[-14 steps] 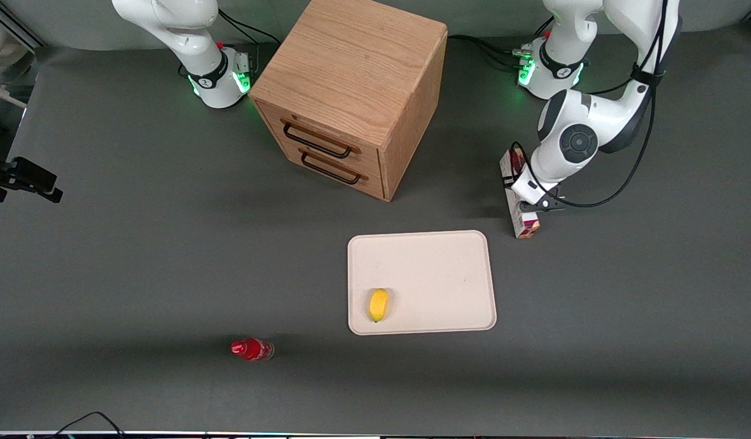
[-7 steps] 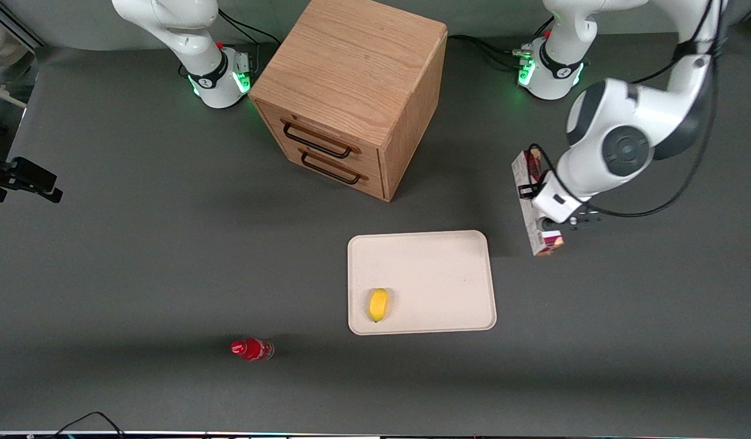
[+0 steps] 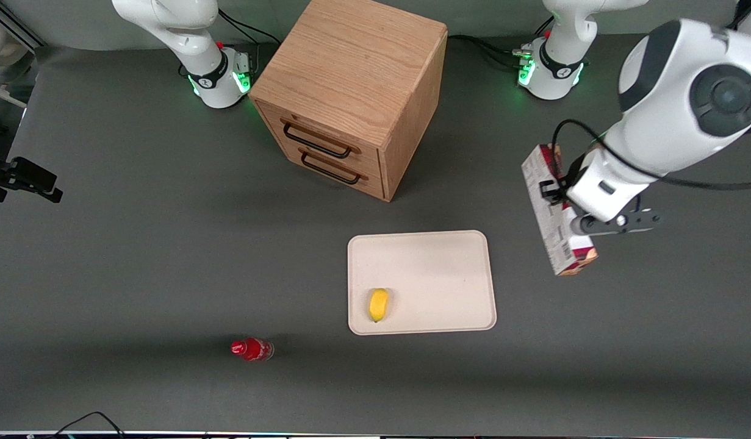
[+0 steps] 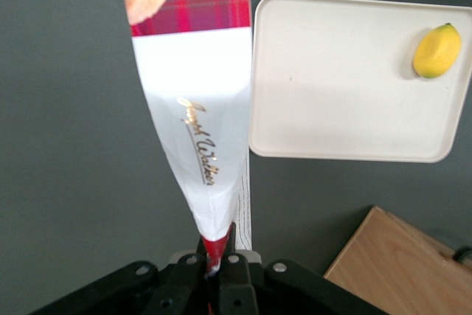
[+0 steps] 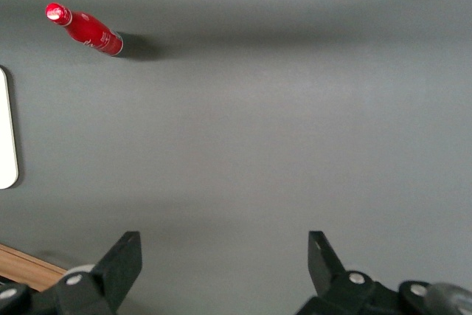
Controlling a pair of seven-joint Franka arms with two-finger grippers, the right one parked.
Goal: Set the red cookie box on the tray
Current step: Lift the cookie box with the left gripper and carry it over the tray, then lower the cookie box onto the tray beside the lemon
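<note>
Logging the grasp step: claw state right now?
Left claw: shut on the red cookie box, held above the table, beside the tray, toward the working arm's end.

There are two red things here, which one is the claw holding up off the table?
The red cookie box, clamped in the claw beside the tray. The small red bottle stands alone on the table.

Tray (image 3: 436, 262) mostly bare — lemon (image 3: 379, 304) near corner
</note>
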